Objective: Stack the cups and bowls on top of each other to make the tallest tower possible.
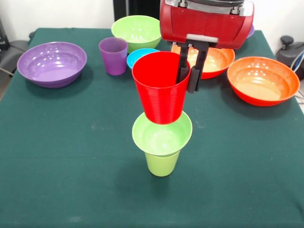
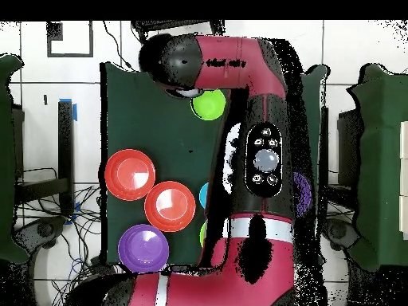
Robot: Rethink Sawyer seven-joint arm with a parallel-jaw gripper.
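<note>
Tower (image 1: pixel 161 128): lime-green cup (image 1: pixel 162 164) on the counter (image 1: pixel 71 156), small lime-green bowl (image 1: pixel 162 134) seated on its rim, red cup (image 1: pixel 160 88) held above it; stands just below and beside the end effector.
End effector (image 1: pixel 189 76): clenched on the red cup's rim, one finger inside the wall, one outside.
Red cup seat: looks tilted, base clear of the bowl; not yet seated.
Risk, release: if the cup is set down off level, letting go could tip it out of the bowl.
Risk, withdrawal: inner finger dragging the wall on the way up could pull the whole stack over.
Risk, base: narrow cup under a wider bowl, top-heavy.
Beyond end effector: blue bowl (image 1: pixel 140 56), purple cup (image 1: pixel 113 55), orange bowls (image 1: pixel 262 80), well apart.
</note>
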